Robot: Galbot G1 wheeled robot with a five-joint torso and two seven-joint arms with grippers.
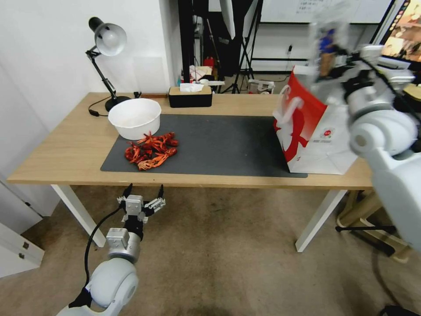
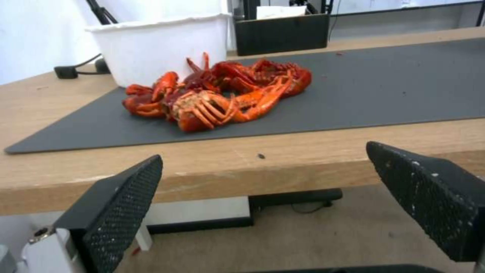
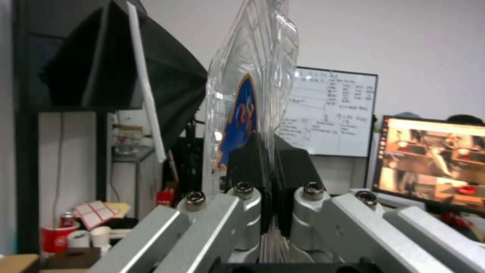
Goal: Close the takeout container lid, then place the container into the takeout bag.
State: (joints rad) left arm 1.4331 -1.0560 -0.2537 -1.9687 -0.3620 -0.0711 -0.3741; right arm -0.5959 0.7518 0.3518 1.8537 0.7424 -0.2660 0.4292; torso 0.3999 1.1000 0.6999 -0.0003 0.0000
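**Closed clamshell held aloft over the bag, drop-in step under way**

Head view: the right gripper (image 1: 340, 55) is raised high above the table (image 1: 66, 149), holding the small clear plastic takeout container (image 1: 328, 41) over the open mouth of the large white-and-red paper takeout bag (image 1: 313, 131), which stands at the right end of the dark grey mat (image 1: 228, 145). The lid looks shut already, so the bagging step seems to be in hand; the next move calls for lowering the box straight between the white handles without snagging the rim. The left gripper (image 1: 144, 197) hangs low in front of the table edge, parked

Left wrist view: its black textured jaws stand wide apart, empty, facing a heap of red crayfish (image 2: 217, 96) beside a round white bowl (image 2: 161, 47)

Right wrist view: the jaws are clamped on the container's thin edge, the box standing upright on end, its blue label (image 3: 240, 121) showing
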